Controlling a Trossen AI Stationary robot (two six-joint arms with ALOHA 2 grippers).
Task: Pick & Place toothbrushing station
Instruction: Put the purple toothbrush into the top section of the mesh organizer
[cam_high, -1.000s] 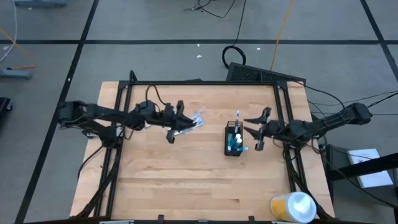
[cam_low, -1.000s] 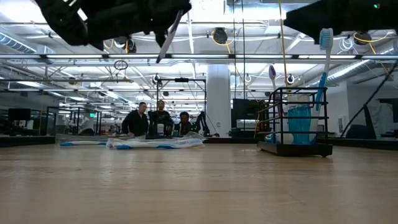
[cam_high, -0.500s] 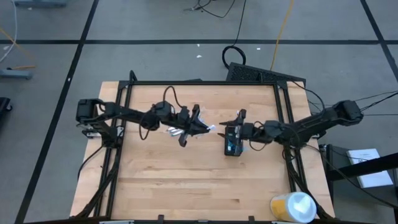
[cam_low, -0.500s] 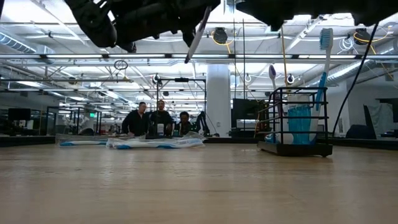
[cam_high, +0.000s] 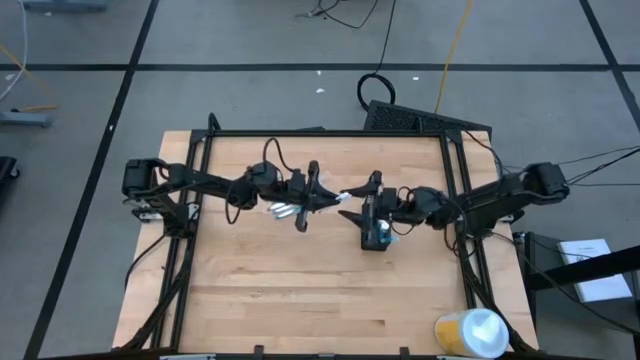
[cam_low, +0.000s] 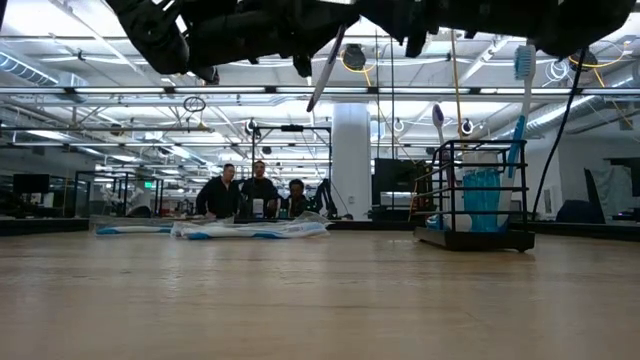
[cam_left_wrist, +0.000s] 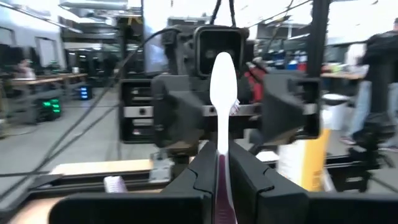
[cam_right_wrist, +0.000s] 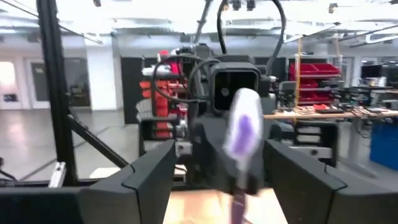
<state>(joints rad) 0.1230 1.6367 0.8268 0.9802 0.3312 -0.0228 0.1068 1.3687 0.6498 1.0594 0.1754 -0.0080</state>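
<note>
My left gripper (cam_high: 325, 195) is above the table's middle, shut on a toothbrush (cam_high: 345, 194) with a white head and a purple handle; the toothbrush also shows in the left wrist view (cam_left_wrist: 222, 93). My right gripper (cam_high: 360, 198) faces it, open, one finger on either side of the brush head (cam_right_wrist: 241, 132) without touching it. The black wire-mesh cup (cam_high: 377, 232) stands on the table just below the right gripper, with toothbrushes (cam_low: 522, 90) upright in it. Several wrapped toothbrushes (cam_low: 250, 229) lie flat on the table under the left gripper. My left gripper pinches the toothbrush's purple handle (cam_left_wrist: 221, 186) between its two fingers. The fingers come level from the table's left and lie along the brush. The brush is clear of the table, its white head (cam_left_wrist: 222, 81) pointing toward my right gripper.
A yellow-and-white roll (cam_high: 470, 333) stands at the table's near right corner. Black frame rails (cam_high: 460, 190) run along the left and right sides. Several people (cam_low: 255, 195) stand in the room beyond the far edge. The near half of the table (cam_high: 300, 300) is bare wood.
My left gripper has carried the toothbrush toward the table's right and is still moving. My right gripper, staying open, has gone toward the table's left, over the cup, until its fingers stand around the brush head.
</note>
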